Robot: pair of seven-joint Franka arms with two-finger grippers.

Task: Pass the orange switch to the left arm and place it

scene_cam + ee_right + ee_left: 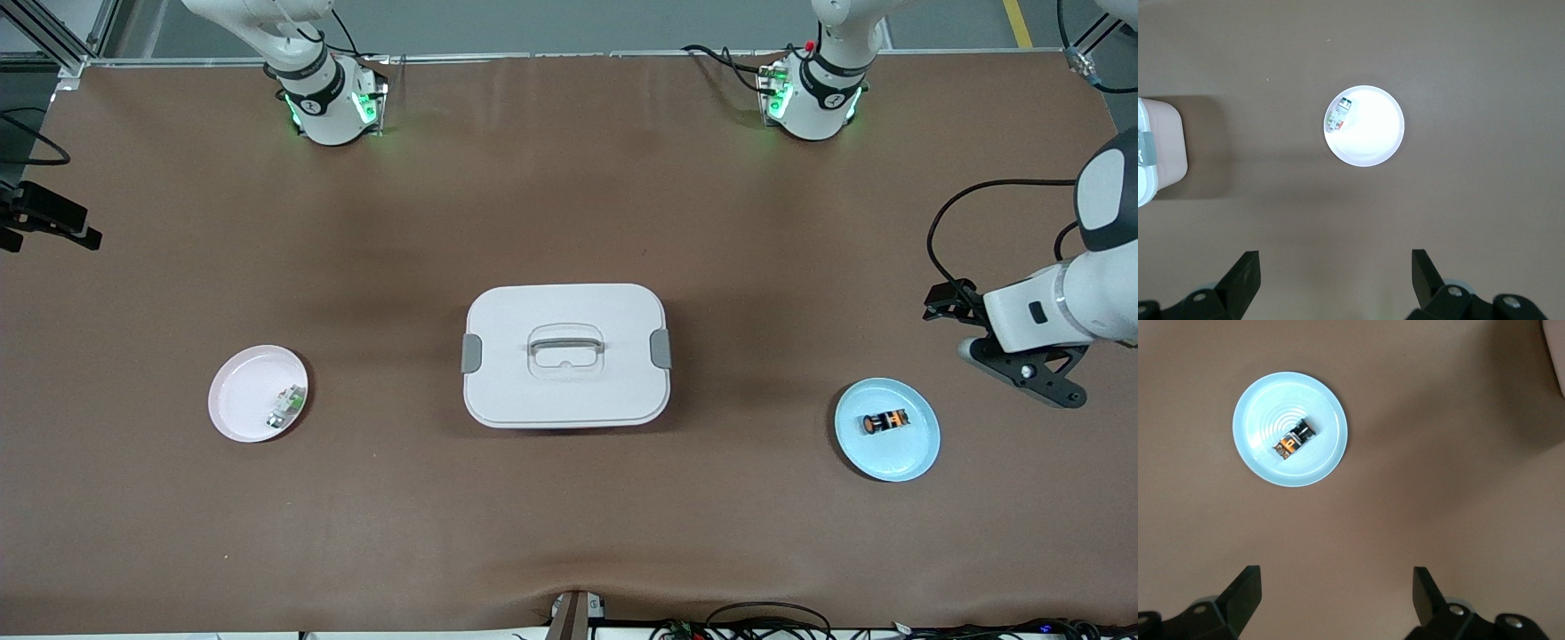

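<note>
The orange switch (885,421) (1295,440), a small black cylinder with orange marks, lies on its side in a light blue plate (916,449) (1255,407) toward the left arm's end of the table. My left gripper (1022,372) (1337,580) hangs open over bare table beside that plate and holds nothing. The white box (564,356) with grey latches stands mid-table; its corner (1158,150) shows in the right wrist view. My right gripper (1335,263) hangs open and empty over bare table beside a pink plate (1371,140).
The pink plate (244,391) toward the right arm's end holds a small white-and-green component (286,407) (1338,115). Both arm bases (324,102) (813,98) stand along the table's back edge. Cables lie along the edge nearest the front camera.
</note>
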